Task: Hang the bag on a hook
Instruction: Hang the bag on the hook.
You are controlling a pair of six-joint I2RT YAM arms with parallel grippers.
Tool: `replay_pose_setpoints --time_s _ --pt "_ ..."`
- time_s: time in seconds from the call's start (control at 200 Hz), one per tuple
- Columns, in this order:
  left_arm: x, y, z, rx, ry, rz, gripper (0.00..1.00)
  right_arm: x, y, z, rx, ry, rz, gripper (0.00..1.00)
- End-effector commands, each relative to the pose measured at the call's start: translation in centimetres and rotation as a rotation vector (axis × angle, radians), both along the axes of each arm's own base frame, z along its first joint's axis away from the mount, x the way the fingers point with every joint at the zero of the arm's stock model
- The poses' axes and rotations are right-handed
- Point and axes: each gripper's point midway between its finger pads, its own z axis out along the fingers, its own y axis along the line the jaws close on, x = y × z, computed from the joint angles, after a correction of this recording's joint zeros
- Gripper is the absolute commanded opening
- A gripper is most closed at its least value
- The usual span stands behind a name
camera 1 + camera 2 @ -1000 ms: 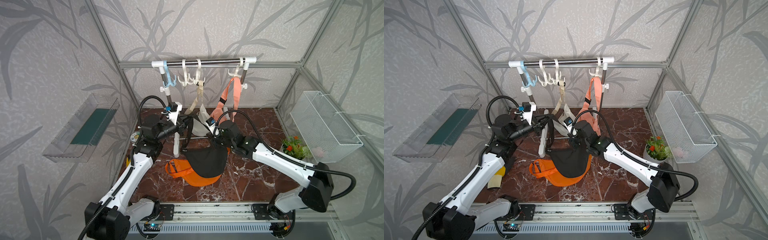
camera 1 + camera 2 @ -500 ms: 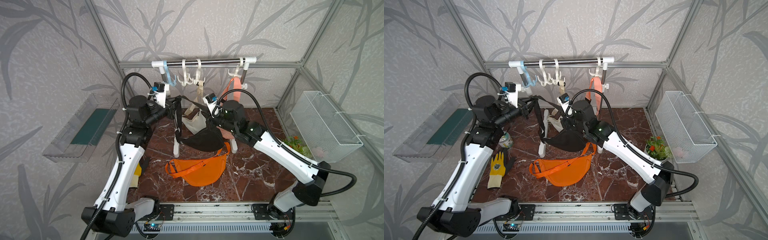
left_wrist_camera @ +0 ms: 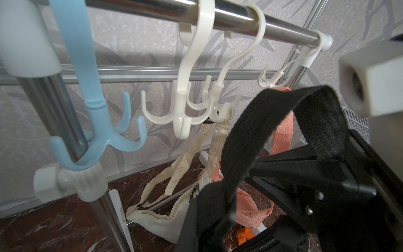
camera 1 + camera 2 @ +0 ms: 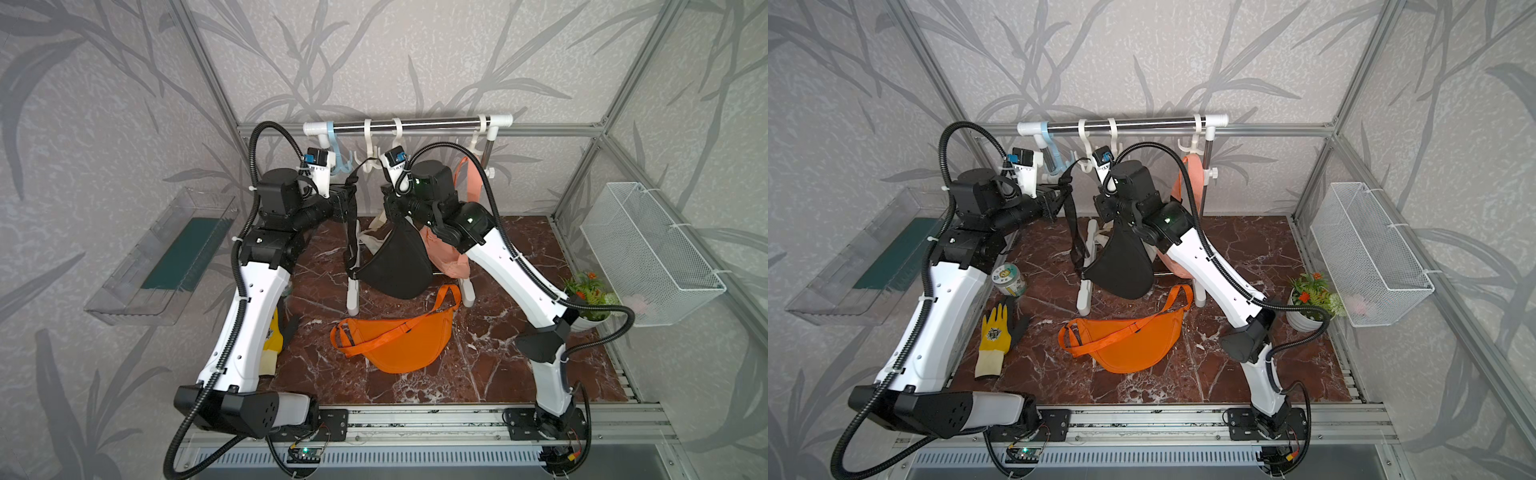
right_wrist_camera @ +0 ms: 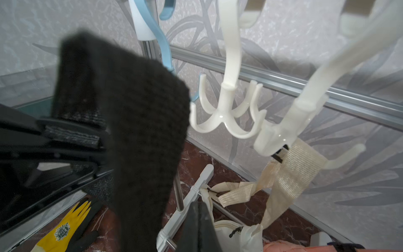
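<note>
Holding black waist bag [image 4: 397,262] aloft below the white hooks [image 4: 371,160]: my left pincer [image 4: 347,195] and right pincer [image 4: 388,203] each pinching its strap [image 3: 246,139]. Yellow glove [image 4: 994,334] bears an unreadable emblem.

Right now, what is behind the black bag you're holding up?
Behind the black bag hang a cream bag and a pink bag, largely covered. The rack's feet show below; anything further back is hidden.
</note>
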Motion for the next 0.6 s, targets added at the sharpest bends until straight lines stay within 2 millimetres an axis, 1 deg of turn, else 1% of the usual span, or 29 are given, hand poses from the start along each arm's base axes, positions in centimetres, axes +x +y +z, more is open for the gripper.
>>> replay_pose_setpoints --time_s 0.0,0.01,0.11,0.23,0.32,0.42,0.6 --pt "0.2 0.3 0.4 -0.012 0.032 0.013 0.00 0.8 -0.3 -1.0 -0.040 0.032 -0.024 0.00" --pt "0.3 0.3 0.4 -0.013 0.037 0.015 0.00 0.8 -0.3 -0.8 -0.035 0.028 -0.023 0.00" --pt "1.0 0.6 -0.1 -0.017 0.071 0.031 0.00 1.8 -0.4 -1.1 -0.023 0.031 -0.036 0.00" --pt "2.0 0.8 -0.7 -0.024 0.096 0.044 0.00 2.9 -0.5 -2.0 -0.015 0.047 -0.048 0.00" --pt "2.6 0.7 -0.9 -0.029 0.114 0.045 0.00 3.6 -0.1 -2.6 -0.009 0.043 -0.047 0.00" --pt "3.7 0.7 -1.6 -0.038 0.151 0.051 0.00 4.4 0.0 -3.2 -0.003 0.045 -0.052 0.00" --pt "5.0 0.3 -2.3 -0.062 0.211 0.049 0.00 5.5 0.0 -3.7 0.021 0.060 -0.054 0.00"
